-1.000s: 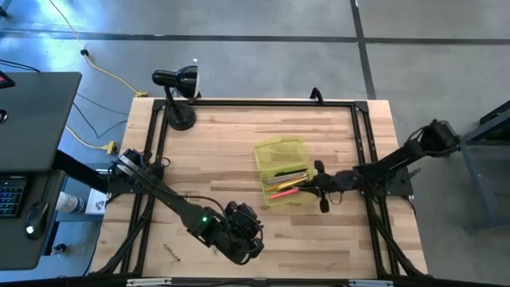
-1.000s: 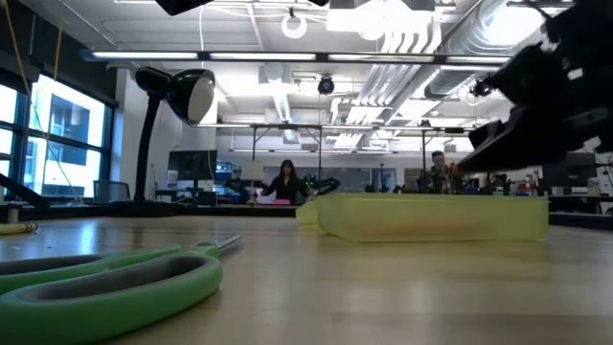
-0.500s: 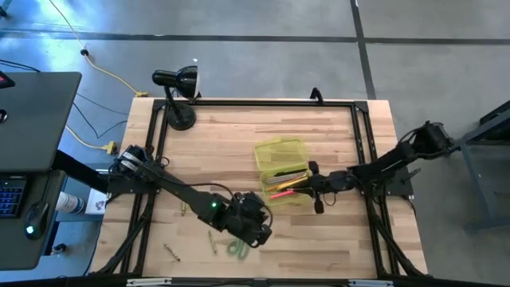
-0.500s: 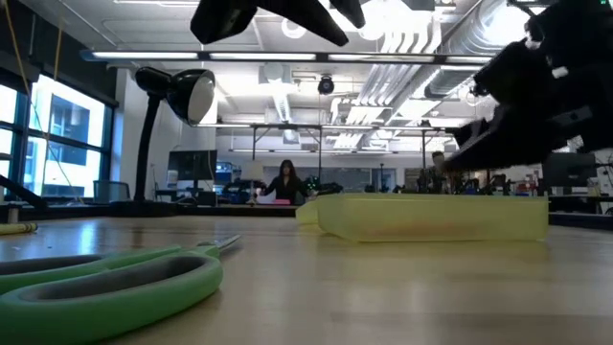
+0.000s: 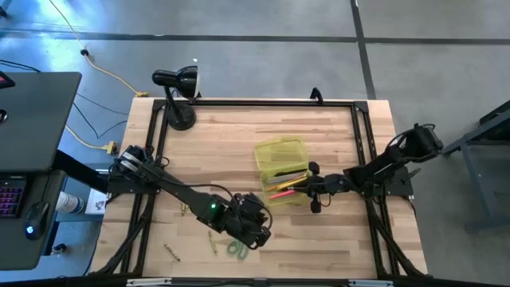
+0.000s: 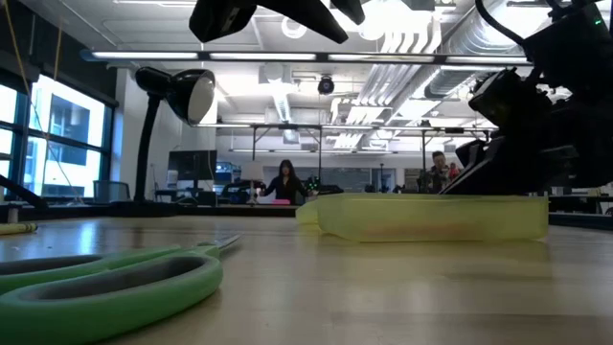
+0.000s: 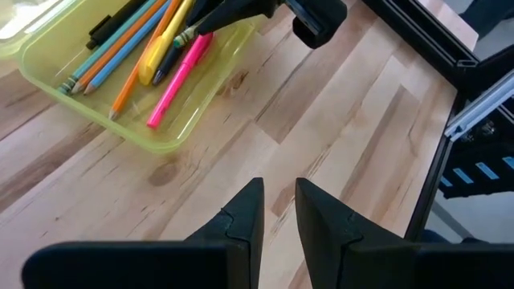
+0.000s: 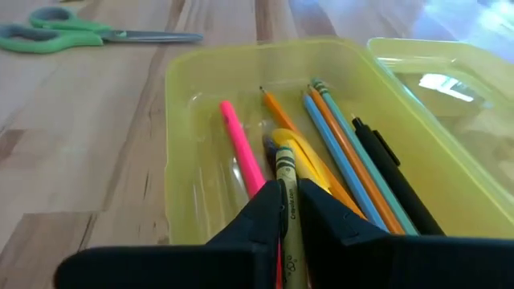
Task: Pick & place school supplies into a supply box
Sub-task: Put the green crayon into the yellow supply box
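The translucent yellow-green supply box (image 5: 284, 185) lies open at mid-table, its lid (image 5: 279, 151) flat on the far side. Inside lie a pink marker (image 8: 241, 156), orange and blue pencils (image 8: 337, 152), a black pen (image 8: 393, 181) and a yellow piece. My right gripper (image 5: 307, 188) reaches over the box's right rim, shut on an olive-green crayon (image 8: 287, 189). My left gripper (image 5: 259, 231) hovers above the table near the box's near side, narrowly open with nothing between its fingers (image 7: 279, 197). Green-handled scissors (image 5: 235, 249) lie flat on the table near the front edge. My right gripper pinches the crayon's paper-wrapped shaft (image 8: 288, 205) between its two fingers. The fingers come from the table's right, slanting down, and lie along the crayon. Its tip (image 7: 186, 37) points out ahead of the fingers, over the pencils in the box; whether it touches them cannot be told.
A black desk lamp (image 5: 179, 92) stands at the far left corner. A short green pencil (image 5: 213, 241) and small brassy bits (image 5: 171, 253) lie at the front left. A black frame rail (image 5: 362, 143) runs along the table's edges. People sit in the room beyond (image 6: 285, 182).
My left gripper has swung a little toward the table's right and far side, uncovering the scissors it stood over. My right gripper has sunk and gone a little toward the table's left, bringing the crayon lower over the box.
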Robot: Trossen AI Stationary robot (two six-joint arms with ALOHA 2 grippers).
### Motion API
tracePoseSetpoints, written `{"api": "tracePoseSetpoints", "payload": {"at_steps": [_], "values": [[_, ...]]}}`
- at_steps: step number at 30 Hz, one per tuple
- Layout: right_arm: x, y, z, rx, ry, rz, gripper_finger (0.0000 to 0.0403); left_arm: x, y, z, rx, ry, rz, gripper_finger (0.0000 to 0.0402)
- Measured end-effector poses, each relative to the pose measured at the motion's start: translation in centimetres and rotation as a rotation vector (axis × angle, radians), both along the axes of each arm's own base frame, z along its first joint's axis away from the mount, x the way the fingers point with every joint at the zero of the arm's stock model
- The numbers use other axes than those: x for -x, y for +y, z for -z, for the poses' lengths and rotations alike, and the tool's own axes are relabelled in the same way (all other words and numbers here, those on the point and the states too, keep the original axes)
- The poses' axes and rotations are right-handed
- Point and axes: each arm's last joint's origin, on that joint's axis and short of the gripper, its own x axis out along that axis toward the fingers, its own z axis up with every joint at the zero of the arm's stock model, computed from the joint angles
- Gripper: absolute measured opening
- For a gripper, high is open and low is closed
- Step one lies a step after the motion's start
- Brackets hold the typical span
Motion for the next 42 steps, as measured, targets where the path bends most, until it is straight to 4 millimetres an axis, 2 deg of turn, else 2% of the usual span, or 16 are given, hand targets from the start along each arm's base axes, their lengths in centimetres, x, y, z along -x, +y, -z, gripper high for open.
{"api": "tracePoseSetpoints", "payload": {"at_steps": [7, 13, 19, 23, 27, 32, 35, 38, 42], "values": [[0.0, 0.0, 0.1, 0.003, 0.010, 0.001, 0.0075, 0.0, -0.1, 0.0, 0.015, 0.009, 0.013, 0.0106], [-0.2, 0.1, -0.2, -0.009, -0.023, -0.005, 0.0096, 0.1, -0.2, 0.1, 0.066, 0.032, 0.045, 0.0106], [-1.7, 0.6, -1.8, 0.012, -0.091, -0.030, 0.0098, 0.2, -0.5, 0.0, 0.185, 0.073, 0.087, 0.0106], [-3.1, 1.0, -3.0, -0.005, -0.128, -0.054, 0.0098, 0.8, -0.8, -0.5, 0.240, 0.054, 0.025, 0.0106], [-4.0, 1.6, -3.7, -0.019, -0.099, -0.106, 0.0099, 2.9, -1.6, -2.4, 0.208, 0.017, -0.018, 0.0106], [-4.6, 2.7, -4.2, -0.011, -0.058, -0.142, 0.0099, 7.7, -3.1, -4.6, 0.069, -0.045, -0.131, 0.0106], [-5.0, 3.4, -4.7, -0.010, -0.053, -0.165, 0.0099, 10.4, -4.2, -4.7, -0.068, -0.103, -0.193, 0.0106], [-5.2, 4.0, -5.1, -0.010, -0.053, -0.185, 0.0099, 12.4, -5.3, -4.5, -0.122, -0.149, -0.225, 0.0106], [-5.5, 4.9, -5.8, -0.013, -0.070, -0.211, 0.0099, 12.6, -6.7, -3.9, -0.091, -0.238, -0.258, 0.0106]]}}
